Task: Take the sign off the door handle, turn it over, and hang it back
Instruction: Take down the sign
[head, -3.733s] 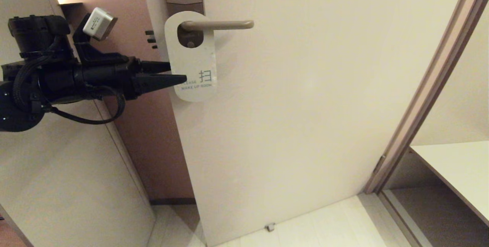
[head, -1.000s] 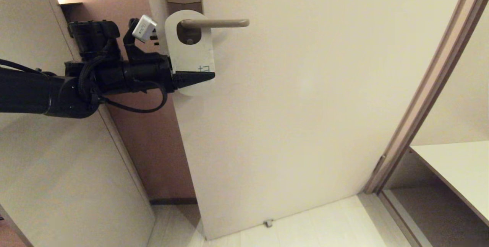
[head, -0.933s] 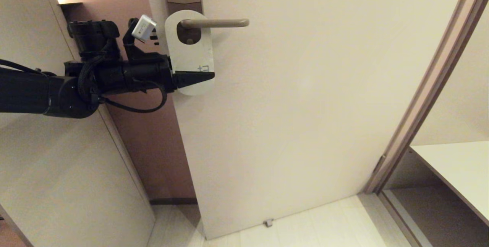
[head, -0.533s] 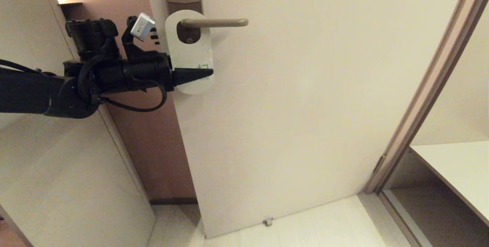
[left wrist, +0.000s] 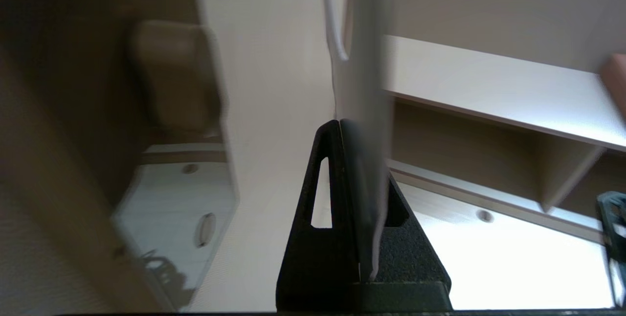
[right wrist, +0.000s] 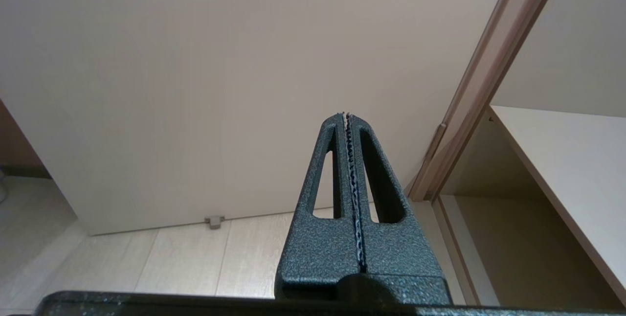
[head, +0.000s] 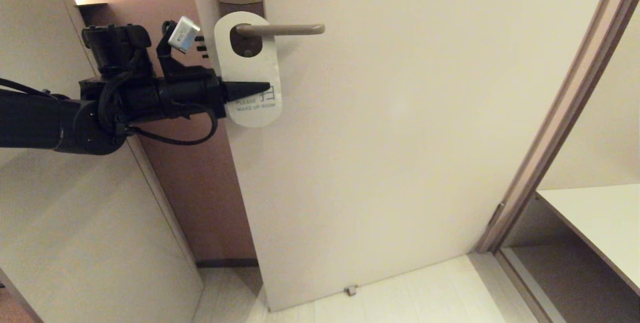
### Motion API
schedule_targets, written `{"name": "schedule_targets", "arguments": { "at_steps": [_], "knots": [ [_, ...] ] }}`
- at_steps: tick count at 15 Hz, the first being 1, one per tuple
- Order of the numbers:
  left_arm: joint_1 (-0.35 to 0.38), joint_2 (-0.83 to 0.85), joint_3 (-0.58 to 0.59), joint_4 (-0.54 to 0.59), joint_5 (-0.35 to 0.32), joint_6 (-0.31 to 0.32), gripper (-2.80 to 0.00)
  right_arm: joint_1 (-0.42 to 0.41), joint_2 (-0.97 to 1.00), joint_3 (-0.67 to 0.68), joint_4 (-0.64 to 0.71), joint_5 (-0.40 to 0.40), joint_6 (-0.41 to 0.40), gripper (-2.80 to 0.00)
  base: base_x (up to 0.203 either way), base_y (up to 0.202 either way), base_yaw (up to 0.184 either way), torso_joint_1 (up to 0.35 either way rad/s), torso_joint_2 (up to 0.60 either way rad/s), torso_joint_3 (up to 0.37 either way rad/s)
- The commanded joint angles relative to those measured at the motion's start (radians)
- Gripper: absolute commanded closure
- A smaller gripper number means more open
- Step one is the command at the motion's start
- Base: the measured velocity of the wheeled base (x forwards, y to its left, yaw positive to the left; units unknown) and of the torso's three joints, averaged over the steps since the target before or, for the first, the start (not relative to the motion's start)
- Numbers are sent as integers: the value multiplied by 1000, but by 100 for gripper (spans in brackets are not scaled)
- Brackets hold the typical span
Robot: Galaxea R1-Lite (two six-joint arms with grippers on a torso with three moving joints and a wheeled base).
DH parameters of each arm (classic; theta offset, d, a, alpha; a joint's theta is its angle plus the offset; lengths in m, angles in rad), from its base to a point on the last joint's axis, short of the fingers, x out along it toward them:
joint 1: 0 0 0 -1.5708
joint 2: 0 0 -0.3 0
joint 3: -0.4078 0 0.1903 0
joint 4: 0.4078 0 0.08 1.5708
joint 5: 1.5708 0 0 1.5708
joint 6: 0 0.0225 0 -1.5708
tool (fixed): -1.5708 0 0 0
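Hanging on the door handle [head: 280,29] with its white face out, the sign [head: 248,70] is only clamped in the left gripper [head: 260,86] jaws; removal, turning and rehanging remain.

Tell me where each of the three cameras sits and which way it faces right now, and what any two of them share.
Head view: from the robot's head, looking forward and down at the door; shows the left gripper shut on the sign hanging on the door handle.
Left wrist view: behind the left gripper; looks along the edge-on sign.
Right wrist view: behind the shut right gripper, facing the door and the floor.
Shared: head and left wrist views both show the sign; head and right wrist views both show the door.
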Motion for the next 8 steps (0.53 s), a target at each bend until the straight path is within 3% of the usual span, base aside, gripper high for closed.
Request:
{"name": "schedule_targets", "arguments": {
  "at_steps": [1, 8],
  "knots": [
    [-1, -10, 6, -4, 10, 2, 0, -1, 1, 0, 0, 0, -1, 0, 0, 0, 0, 0, 0, 0],
    [-1, -69, 64, -4, 119, 8, 0, 0, 1, 0, 0, 0, -1, 0, 0, 0, 0, 0, 0, 0]
  ]
}}
